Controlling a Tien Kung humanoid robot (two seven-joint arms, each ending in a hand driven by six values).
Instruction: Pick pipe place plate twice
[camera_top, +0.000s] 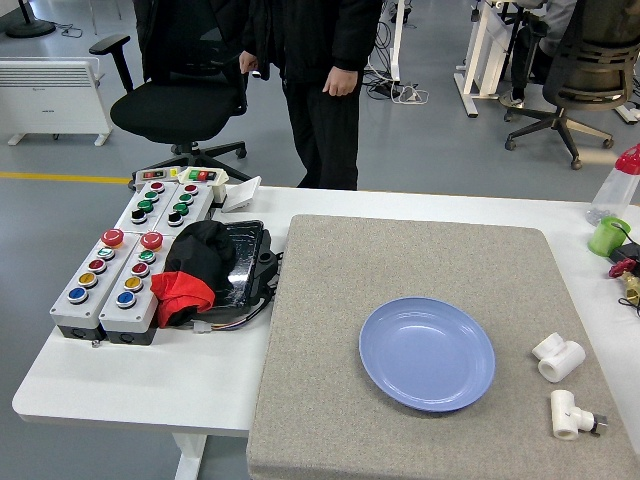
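Note:
A blue plate (427, 353) lies on the grey mat (400, 270), near its middle, with nothing on it. Two white pipe fittings lie on the mat to the plate's right: a tee piece (558, 357) and, nearer the front edge, a second fitting (571, 414) with a metal end. Neither robot hand appears in the head view.
Two grey button boxes (130, 270) and a black tray with black and red cloth (205, 270) fill the table's left side. A green cup (607, 236) and a bottle (617, 185) stand at the far right. A person in black (320, 80) stands behind the table, hands hanging.

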